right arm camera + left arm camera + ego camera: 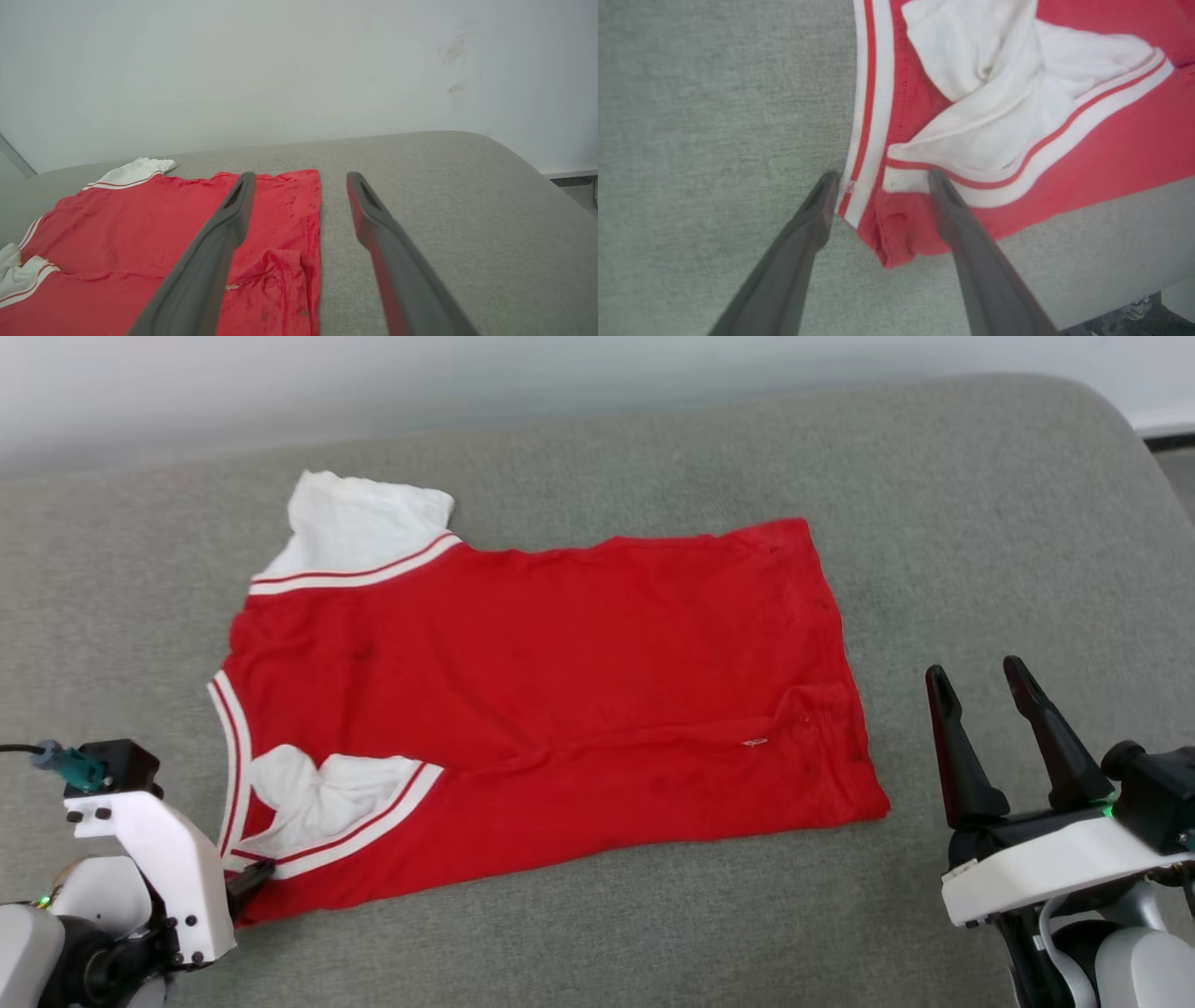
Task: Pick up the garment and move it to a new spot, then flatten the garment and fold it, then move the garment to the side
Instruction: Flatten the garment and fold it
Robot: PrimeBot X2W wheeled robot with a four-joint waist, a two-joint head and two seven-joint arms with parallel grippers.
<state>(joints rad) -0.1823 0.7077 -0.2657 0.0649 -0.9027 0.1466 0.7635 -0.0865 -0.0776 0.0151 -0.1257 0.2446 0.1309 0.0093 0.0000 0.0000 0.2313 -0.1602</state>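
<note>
The garment [551, 691], a red T-shirt with white sleeves and red-white stripe trim, lies spread on the grey cushion, neck to the left and hem to the right. Its near white sleeve [1017, 107] is bunched up. My left gripper [882, 179] stands open at the near left corner of the garment [1087, 154], one finger on the striped neck trim's edge, the other on the shoulder seam. In the head view one fingertip [257, 873] touches that corner. My right gripper [980, 677] hangs open to the right of the hem, nothing between its fingers. The garment [140, 242] lies left of the right gripper [301, 177].
The grey cushion [980, 523] has bare room to the right of the hem and along its far side. A pale wall [280, 70] rises behind it. The cushion's front edge [1134, 289] runs close to the left gripper, with dark floor beyond.
</note>
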